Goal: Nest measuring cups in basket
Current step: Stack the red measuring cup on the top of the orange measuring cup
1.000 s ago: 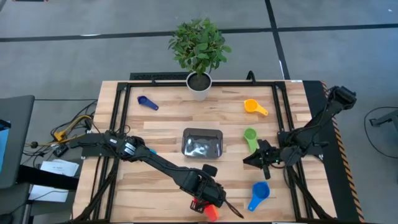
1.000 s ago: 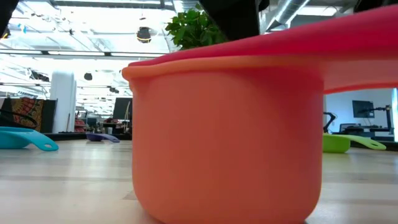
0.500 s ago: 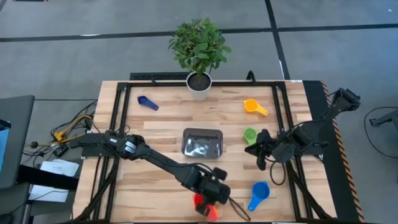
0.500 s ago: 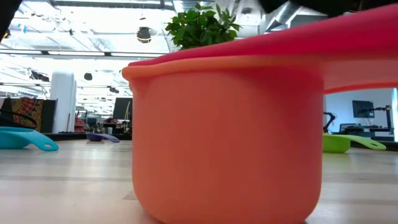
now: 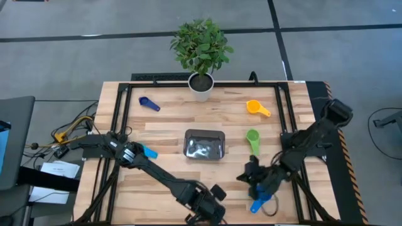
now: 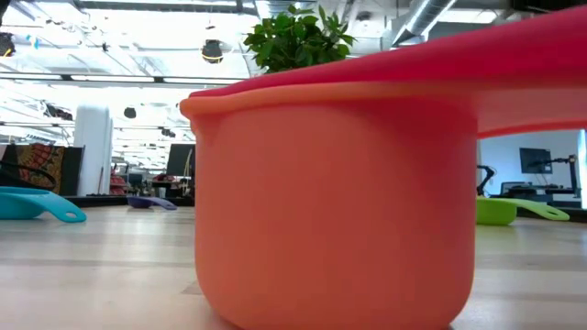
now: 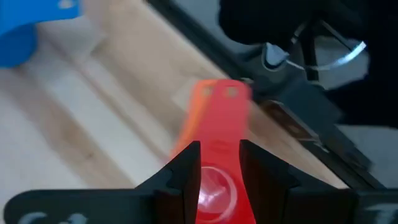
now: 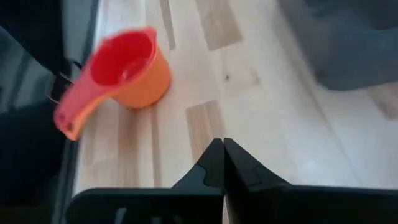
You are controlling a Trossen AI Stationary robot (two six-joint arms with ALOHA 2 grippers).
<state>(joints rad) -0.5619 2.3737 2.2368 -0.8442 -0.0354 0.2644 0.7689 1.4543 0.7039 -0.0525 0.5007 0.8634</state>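
The wooden surface (image 5: 163, 125) carries the grey basket (image 5: 204, 144) at its centre. My left gripper (image 7: 214, 177) is at the near edge, fingers part open above the red cup (image 7: 214, 186). My right gripper (image 8: 222, 158) is closed, empty, beside the blue cup (image 5: 259, 202). The other cups lie scattered.

There were no words, labels, brand names or numbers that could be read in any view.

Two dark jointed arms, black cabling
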